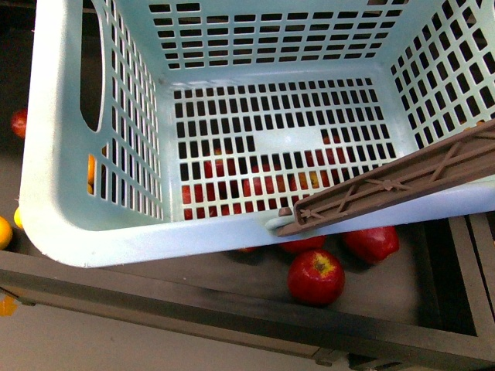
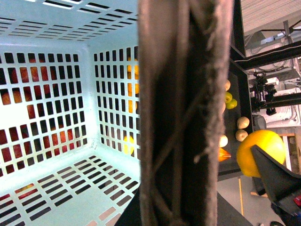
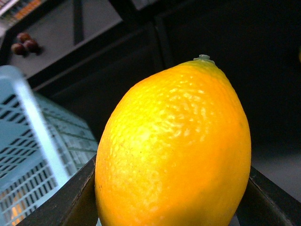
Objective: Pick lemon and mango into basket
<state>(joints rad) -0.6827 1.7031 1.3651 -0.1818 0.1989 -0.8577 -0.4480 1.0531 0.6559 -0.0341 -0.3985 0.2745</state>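
The pale teal basket [image 1: 69, 216] fills the front view, empty inside, with its brown handle [image 1: 402, 182] lying across the near right rim. That handle [image 2: 188, 113] runs through the middle of the left wrist view, and my left gripper [image 2: 181, 212] is shut on it. The yellow-orange lemon [image 3: 174, 150] fills the right wrist view, where my right gripper [image 3: 169, 207] is shut on it between dark fingers [image 3: 61, 202]. The lemon [image 2: 261, 150] hangs outside the basket, beside the handle. The mango is out of view; only scraps of yellow fruit show through the slots.
Red apples [image 1: 315, 276] lie in a dark shelf tray [image 1: 232, 309] under and in front of the basket. A yellow fruit [image 1: 4, 232] sits at the far left edge. Pale and yellow-green fruits [image 2: 242, 122] lie on the shelf beyond the handle.
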